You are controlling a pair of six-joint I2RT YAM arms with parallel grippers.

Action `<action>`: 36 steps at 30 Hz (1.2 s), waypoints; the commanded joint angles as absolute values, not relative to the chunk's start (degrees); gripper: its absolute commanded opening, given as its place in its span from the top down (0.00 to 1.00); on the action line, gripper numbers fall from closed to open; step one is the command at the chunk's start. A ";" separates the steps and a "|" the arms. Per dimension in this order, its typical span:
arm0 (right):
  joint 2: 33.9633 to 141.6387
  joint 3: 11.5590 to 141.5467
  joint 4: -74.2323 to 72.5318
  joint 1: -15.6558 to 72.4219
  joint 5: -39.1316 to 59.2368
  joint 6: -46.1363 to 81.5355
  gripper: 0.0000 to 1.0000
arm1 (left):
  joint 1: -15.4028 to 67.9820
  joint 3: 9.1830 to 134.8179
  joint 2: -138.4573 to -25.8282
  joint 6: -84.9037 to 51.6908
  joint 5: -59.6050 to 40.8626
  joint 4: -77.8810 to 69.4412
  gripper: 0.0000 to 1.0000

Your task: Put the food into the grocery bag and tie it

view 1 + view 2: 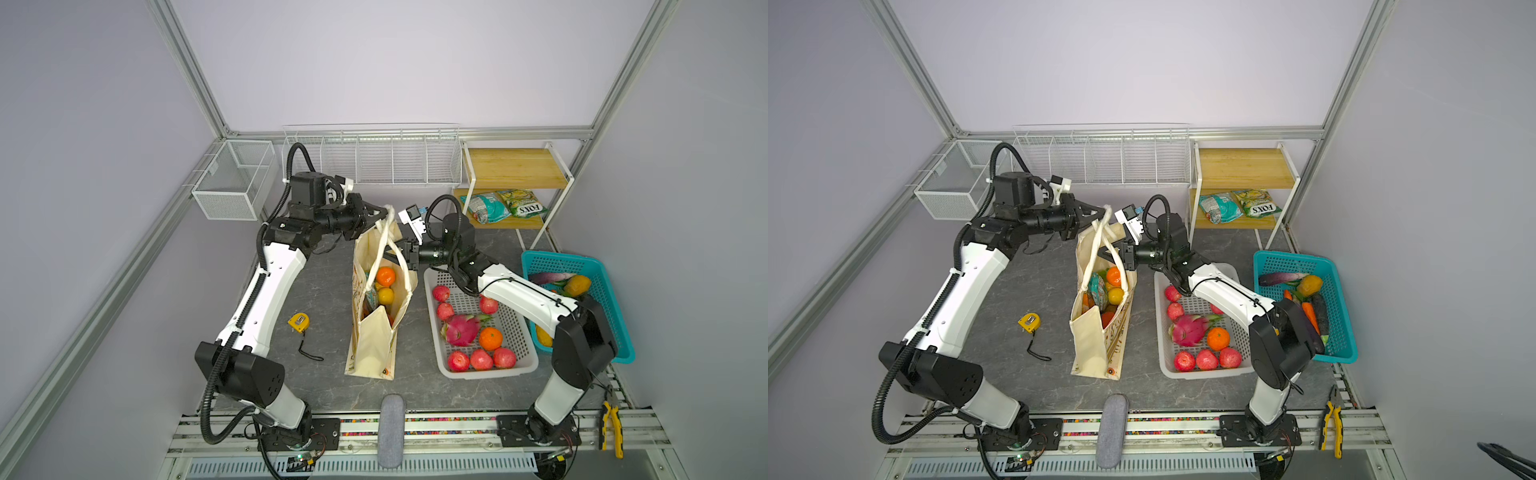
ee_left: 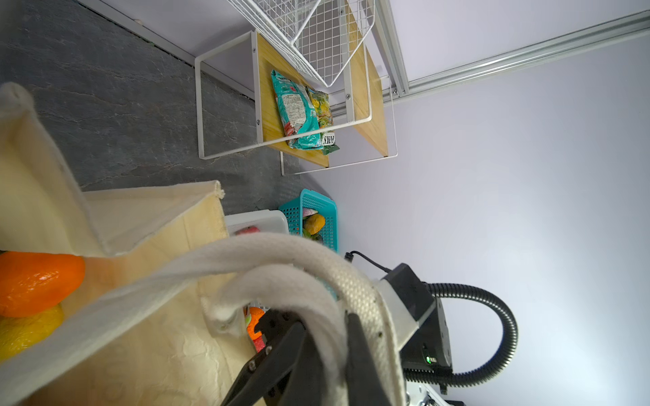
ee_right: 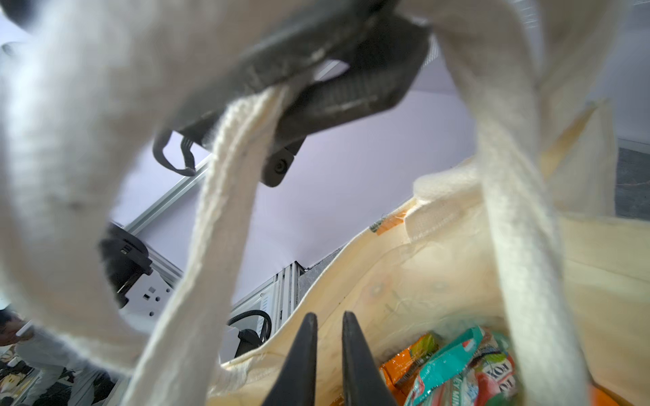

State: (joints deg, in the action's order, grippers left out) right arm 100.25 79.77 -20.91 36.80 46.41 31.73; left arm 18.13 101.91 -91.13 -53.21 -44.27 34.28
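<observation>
The cream canvas grocery bag (image 1: 374, 336) (image 1: 1096, 345) stands upright mid-table with its mouth open. Inside lie an orange (image 1: 385, 276), a yellow fruit (image 1: 385, 296), a teal snack packet (image 3: 446, 362) and an orange-red packet (image 3: 404, 365). My left gripper (image 1: 384, 214) (image 2: 327, 321) is above the bag's far end, shut on a white rope handle (image 2: 281, 246), holding it up. My right gripper (image 1: 397, 249) (image 3: 328, 316) reaches in from the right among the handle loops at the bag's mouth. Its fingers stand a narrow gap apart with nothing between them.
A white perforated basket (image 1: 490, 374) with red fruits, a dragon fruit and an orange sits right of the bag. Beyond it is a teal basket (image 1: 623, 332) of vegetables. Two snack packets (image 1: 486, 205) lie on the wooden shelf. A yellow tape measure (image 1: 298, 323) lies left of the bag.
</observation>
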 commanded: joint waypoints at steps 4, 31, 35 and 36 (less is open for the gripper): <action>100.90 77.46 -32.92 37.45 48.25 36.22 0.76 | 19.77 99.70 -91.28 -54.32 -45.88 32.33 1.00; 91.76 78.15 -19.55 35.42 48.78 30.01 0.77 | 21.24 99.80 -90.88 -47.73 -46.40 41.75 1.00; 92.35 80.61 -19.08 35.42 48.78 30.06 0.77 | 22.08 99.84 -91.23 -47.60 -47.51 41.68 1.00; 92.45 81.12 -19.08 35.44 48.78 30.10 0.77 | 22.37 99.76 -91.43 -47.54 -47.68 41.75 1.00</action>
